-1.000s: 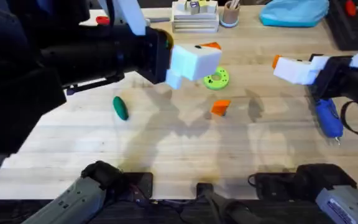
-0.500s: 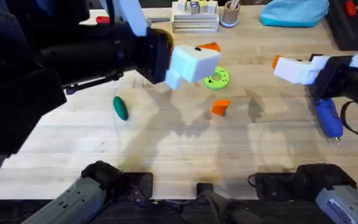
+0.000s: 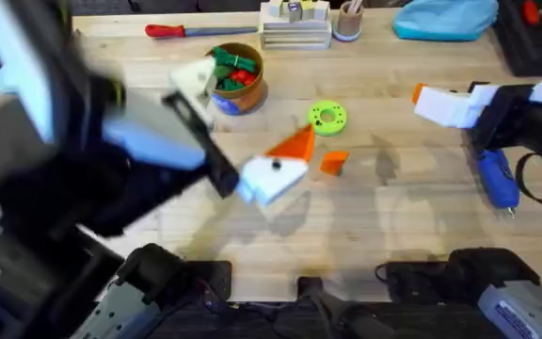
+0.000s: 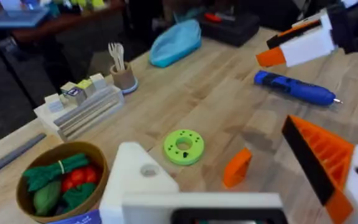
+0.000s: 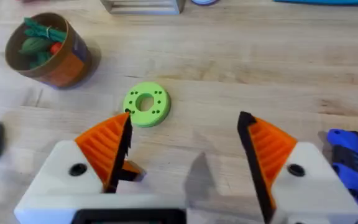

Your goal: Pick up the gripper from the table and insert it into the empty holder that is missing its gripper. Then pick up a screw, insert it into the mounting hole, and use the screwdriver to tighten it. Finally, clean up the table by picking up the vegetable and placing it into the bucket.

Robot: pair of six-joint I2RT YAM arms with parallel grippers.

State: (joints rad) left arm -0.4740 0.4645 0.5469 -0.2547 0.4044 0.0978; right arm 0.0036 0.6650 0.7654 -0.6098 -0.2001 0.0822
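While the small orange gripper [image 3: 333, 163] is lying loose on the table [image 3: 393, 226] near the green ring [image 3: 327, 118], you are working on the first step, picking it up. Your left gripper [image 4: 222, 149] is hanging close above it with fingers apart, and its bare white holder [image 4: 135, 180] is missing a tip. Your right gripper [image 5: 185, 143] is waiting with fingers apart too, so next I think one should be closing gently on the orange piece.

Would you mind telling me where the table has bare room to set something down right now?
The near strip of table, between the loose orange gripper and the arm bases, is bare. So is the stretch between the lime-green disc and the right gripper. It is crowded around the bucket, the disc and the left gripper, and by the screwdriver.
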